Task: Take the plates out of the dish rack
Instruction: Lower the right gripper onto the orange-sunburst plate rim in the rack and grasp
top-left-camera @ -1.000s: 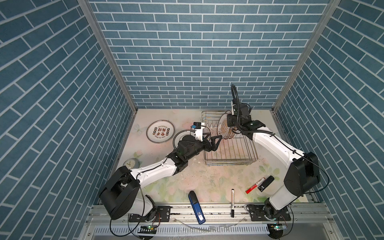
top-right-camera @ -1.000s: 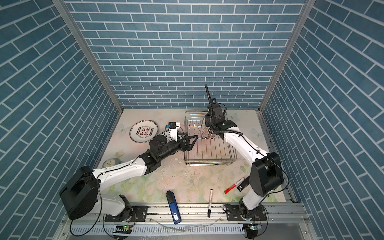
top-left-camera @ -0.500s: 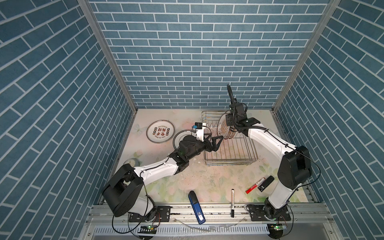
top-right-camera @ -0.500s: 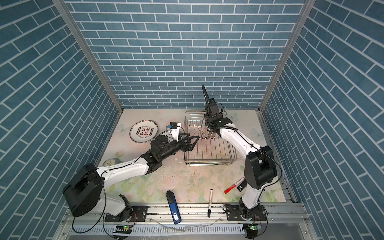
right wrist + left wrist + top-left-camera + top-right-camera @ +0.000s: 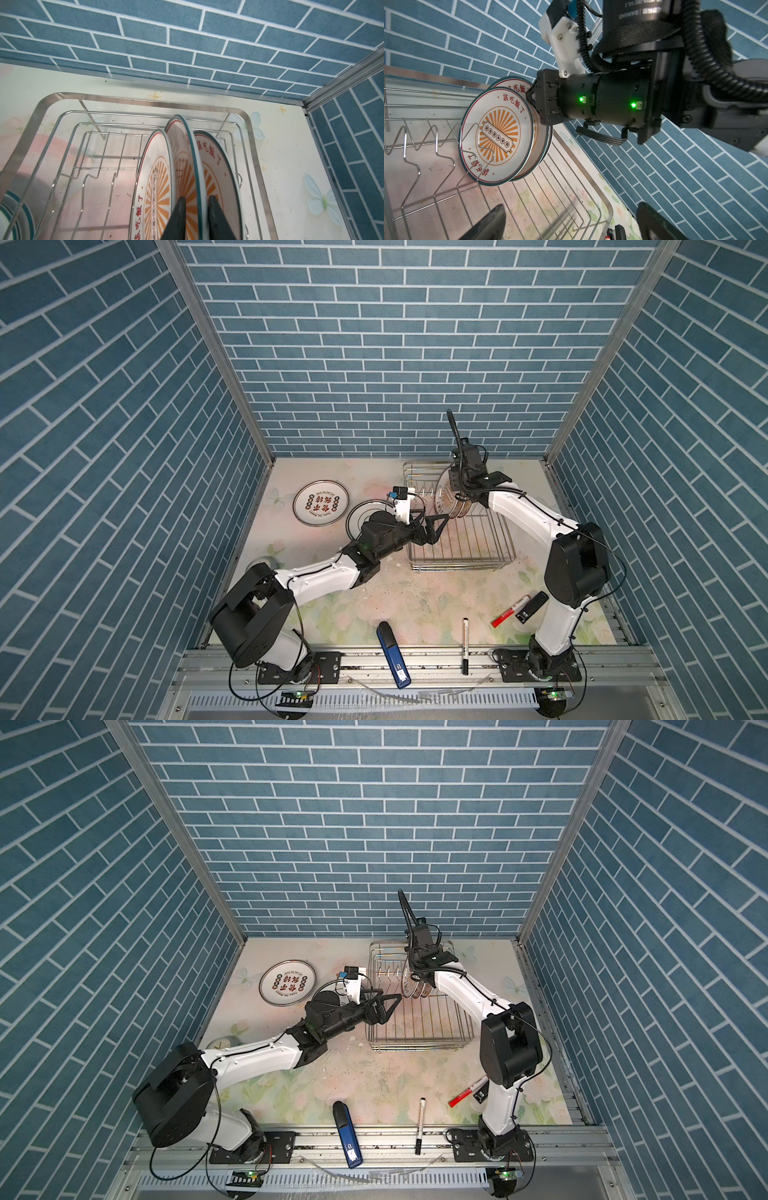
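Standing on edge among prongs at dish rack's (image 5: 124, 98) far end: 3 sunburst plates (image 5: 500, 133). R claw (image 5: 196, 199) straddles middle plate (image 5: 180, 149) at rim, fingers nearly together; can't tell if gripping. L claw (image 5: 432, 526) spread wide at rack's left side. On bench (image 5: 415, 605), left of rack: red-character plate (image 5: 321, 504) lying flat; ringed plate (image 5: 355, 516) partly under L arm.

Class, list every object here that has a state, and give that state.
Dish rack: holds three upright plates.
Middle plate: upright, rim between right gripper's fingers.
Right gripper: closing on middle plate.
Left gripper: open, empty.
Red-character plate: flat on table.
Ringed plate: flat, partly under left arm.
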Motion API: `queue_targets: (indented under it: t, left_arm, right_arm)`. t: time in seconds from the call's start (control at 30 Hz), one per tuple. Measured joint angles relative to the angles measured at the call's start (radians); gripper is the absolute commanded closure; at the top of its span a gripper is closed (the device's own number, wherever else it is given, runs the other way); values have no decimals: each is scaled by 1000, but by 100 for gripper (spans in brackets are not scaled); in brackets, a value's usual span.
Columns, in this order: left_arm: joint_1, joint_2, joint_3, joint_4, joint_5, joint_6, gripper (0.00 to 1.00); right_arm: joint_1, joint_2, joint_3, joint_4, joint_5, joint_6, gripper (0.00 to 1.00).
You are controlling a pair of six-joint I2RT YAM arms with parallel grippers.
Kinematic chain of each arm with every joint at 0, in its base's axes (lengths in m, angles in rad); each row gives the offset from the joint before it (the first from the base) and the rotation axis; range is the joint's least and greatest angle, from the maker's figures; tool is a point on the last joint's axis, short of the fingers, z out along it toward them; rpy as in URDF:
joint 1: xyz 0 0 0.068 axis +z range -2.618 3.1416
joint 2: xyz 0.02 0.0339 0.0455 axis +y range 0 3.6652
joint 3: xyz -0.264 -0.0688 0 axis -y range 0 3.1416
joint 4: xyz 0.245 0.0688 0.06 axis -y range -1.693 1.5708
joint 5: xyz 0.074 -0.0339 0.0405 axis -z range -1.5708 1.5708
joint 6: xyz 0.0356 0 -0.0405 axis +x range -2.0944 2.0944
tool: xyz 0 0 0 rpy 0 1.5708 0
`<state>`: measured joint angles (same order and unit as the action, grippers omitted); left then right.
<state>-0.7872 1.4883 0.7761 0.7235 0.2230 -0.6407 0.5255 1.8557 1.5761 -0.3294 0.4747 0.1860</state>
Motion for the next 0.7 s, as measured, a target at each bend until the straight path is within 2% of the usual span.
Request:
queue_targets:
  t: [0.23, 0.7]
  left_arm:
    - [0, 2, 5, 1, 6, 0, 0]
    - [0, 17, 5, -8, -24, -2, 0]
  right_arm:
    - [10, 26, 9, -2, 63, -1, 82]
    - [29, 26, 16, -6, 113, -21, 91]
